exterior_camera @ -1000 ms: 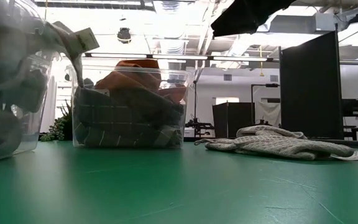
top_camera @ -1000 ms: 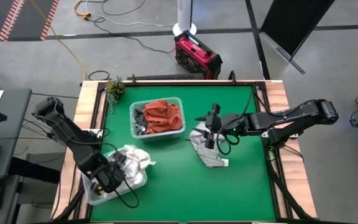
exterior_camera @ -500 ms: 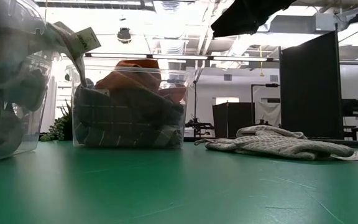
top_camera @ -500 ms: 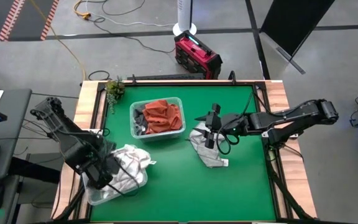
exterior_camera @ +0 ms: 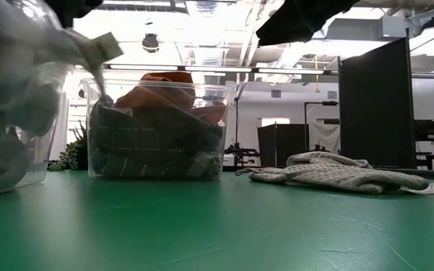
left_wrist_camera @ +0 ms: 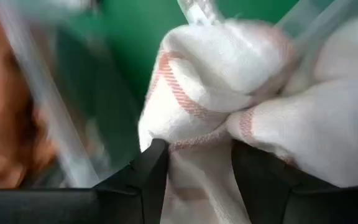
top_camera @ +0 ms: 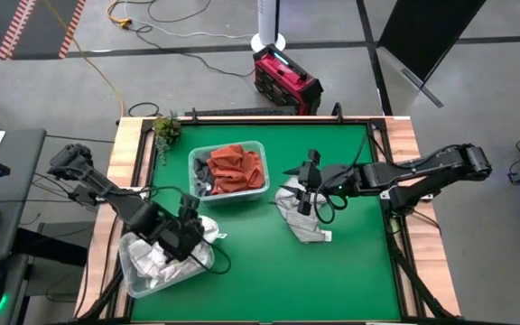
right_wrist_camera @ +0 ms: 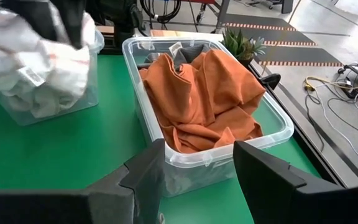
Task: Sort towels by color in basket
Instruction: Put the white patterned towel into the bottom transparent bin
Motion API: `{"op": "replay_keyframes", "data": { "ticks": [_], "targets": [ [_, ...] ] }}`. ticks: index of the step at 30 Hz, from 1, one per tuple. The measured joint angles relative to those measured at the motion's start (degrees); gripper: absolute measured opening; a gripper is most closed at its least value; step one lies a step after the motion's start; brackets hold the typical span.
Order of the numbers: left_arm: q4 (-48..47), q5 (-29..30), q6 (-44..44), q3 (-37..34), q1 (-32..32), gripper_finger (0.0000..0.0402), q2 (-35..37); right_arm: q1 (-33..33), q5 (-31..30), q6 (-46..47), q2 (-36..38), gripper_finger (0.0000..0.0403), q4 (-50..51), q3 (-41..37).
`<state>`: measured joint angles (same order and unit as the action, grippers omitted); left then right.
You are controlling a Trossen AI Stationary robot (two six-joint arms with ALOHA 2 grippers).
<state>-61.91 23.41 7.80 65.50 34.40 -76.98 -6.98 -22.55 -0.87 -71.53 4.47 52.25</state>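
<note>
We note the left hand [top_camera: 190,236], lower left, is gripping the red-lined white towel [left_wrist_camera: 229,81] over its bin [top_camera: 138,271].

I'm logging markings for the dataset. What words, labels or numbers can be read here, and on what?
None can be read.
White tag on a white towel in the left bin: print too blurred.
Tag sticking up from that bin in the low view: too small and blurred.
</note>
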Motion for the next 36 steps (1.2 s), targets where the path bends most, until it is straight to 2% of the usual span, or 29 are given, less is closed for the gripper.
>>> {"op": "replay_keyframes", "data": {
  "ticks": [2, 5, 6, 7, 9, 11, 13, 19, 22, 31, 36],
  "targets": [
    [4.0, -4.7, -1.0, -2.3, 0.0, 0.0165, 0.3, 0.0, 0.0, 0.0, 0.0, 0.0219, 0.4, 0.0],
    [5.6, -8.0, -0.9, -4.2, 1.7, 0.0156, 0.5, 0.0, 0.0, 0.0, 0.0, 0.0219, 0.6, 0.0],
    [5.8, -12.3, -1.2, -4.4, 2.3, 0.0153, 0.5, 0.0, 0.0, 0.0, 0.0, 0.0219, 0.7, 0.0],
    [4.9, -13.4, -1.7, -4.5, 3.1, 0.0150, 0.4, 0.0, 0.0, 0.3, 0.0, 0.0219, 0.6, 0.0],
    [1.8, -12.8, -1.9, -4.6, 3.8, 0.0144, 0.1, 0.0, 0.0, 0.8, 0.0, 0.0219, 0.7, 0.0],
    [1.1, -8.1, -0.1, -2.0, 3.8, 0.0138, 1.5, 0.0, 0.0, 0.9, 0.0, 0.0219, 0.7, 0.0],
    [-1.1, -6.3, 1.8, -1.2, 3.9, 0.0132, 2.4, 0.0, 0.0, 0.9, 0.0, 0.0219, 0.6, 0.0],
    [0.4, -10.4, 0.7, -1.9, 4.9, 0.0118, 3.0, 0.0, 0.0, 1.0, 0.0, 0.0219, 0.7, 0.0],
    [3.7, -11.2, 0.0, -4.7, 5.5, 0.0114, 2.6, -0.1, 0.0, 1.0, 0.0, 0.0219, 0.7, 0.0],
    [15.9, -13.0, 2.2, -20.9, 4.2, 0.0113, 3.4, -0.1, 0.0, 1.0, 0.0, 0.0219, 0.7, 0.0],
    [14.7, -14.7, 2.7, -21.4, 3.3, 0.0113, 3.0, -0.1, 0.0, 1.0, 0.0, 0.0219, 0.5, 0.0]
  ]
}}
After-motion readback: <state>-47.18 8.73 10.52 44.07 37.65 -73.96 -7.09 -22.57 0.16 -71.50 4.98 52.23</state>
